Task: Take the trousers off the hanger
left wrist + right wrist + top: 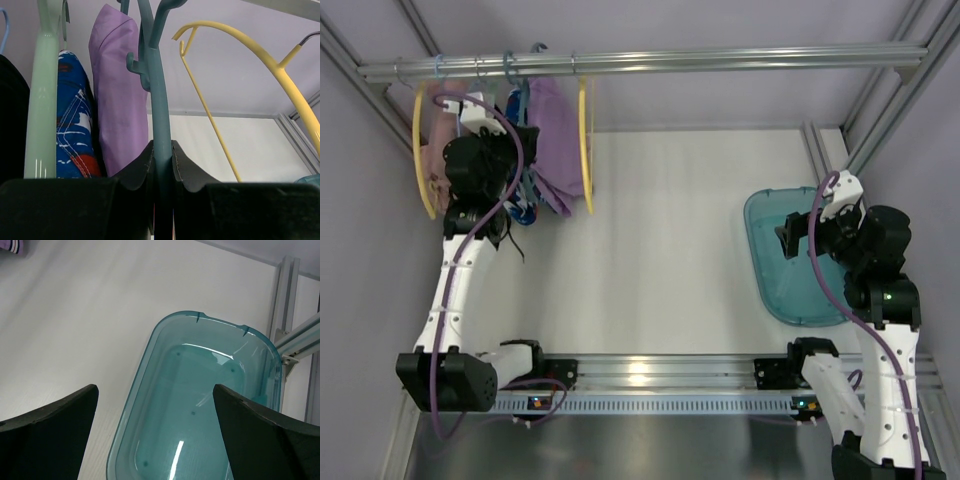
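Observation:
The lilac trousers [556, 140] hang from the rail at the back left on the teal-blue hanger [510, 72]. In the left wrist view the trousers [120, 100] hang just left of the hanger's stem [157, 90]. My left gripper [162, 152] is shut on that stem below the hook; in the top view it [510, 140] is pressed in among the hanging clothes. My right gripper [788, 238] is open and empty, hovering over the tub at the right, with its jaws wide apart [155, 405].
A blue-red-white garment [75, 120], a pale green hanger [40, 100] and a yellow hanger [250, 45] flank the stem. Two yellow hangers [585, 145] and a pink garment [442, 140] hang on the metal rail [720, 60]. A teal tub [200, 405] sits at the table's right.

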